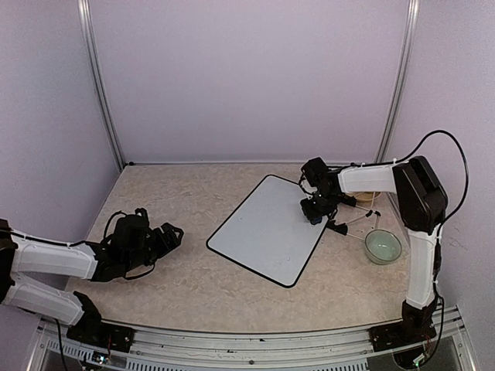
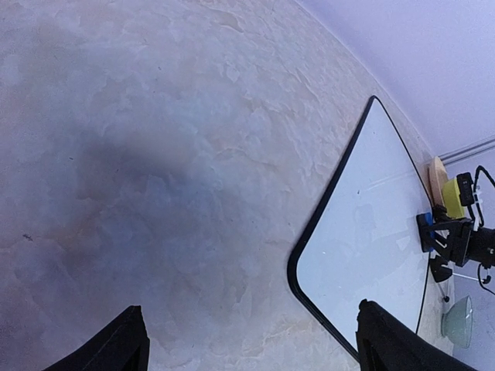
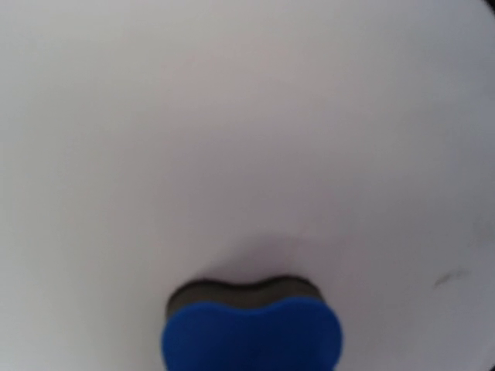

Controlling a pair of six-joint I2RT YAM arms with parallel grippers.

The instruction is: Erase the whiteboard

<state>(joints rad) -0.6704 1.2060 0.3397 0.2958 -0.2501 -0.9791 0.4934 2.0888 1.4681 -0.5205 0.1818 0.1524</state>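
The whiteboard (image 1: pixel 267 228) lies flat and slanted on the table, white with a thin black frame, and no writing shows on it. It also shows in the left wrist view (image 2: pixel 371 232) and fills the right wrist view (image 3: pixel 232 116), where a faint dark smudge (image 3: pixel 448 276) marks it. My right gripper (image 1: pixel 313 212) is over the board's right edge, shut on a blue eraser (image 3: pixel 251 336) whose dark felt presses on the board. Its fingers are hidden in its wrist view. My left gripper (image 1: pixel 172 234) rests open and empty left of the board, with fingertips (image 2: pixel 128 344) wide apart.
A glass bowl (image 1: pixel 383 247) sits right of the board. A thin white stand with black joints stands between the bowl and the board. A yellow object (image 2: pixel 452 199) and a wooden piece (image 2: pixel 437 174) lie behind the right gripper. Walls enclose the table.
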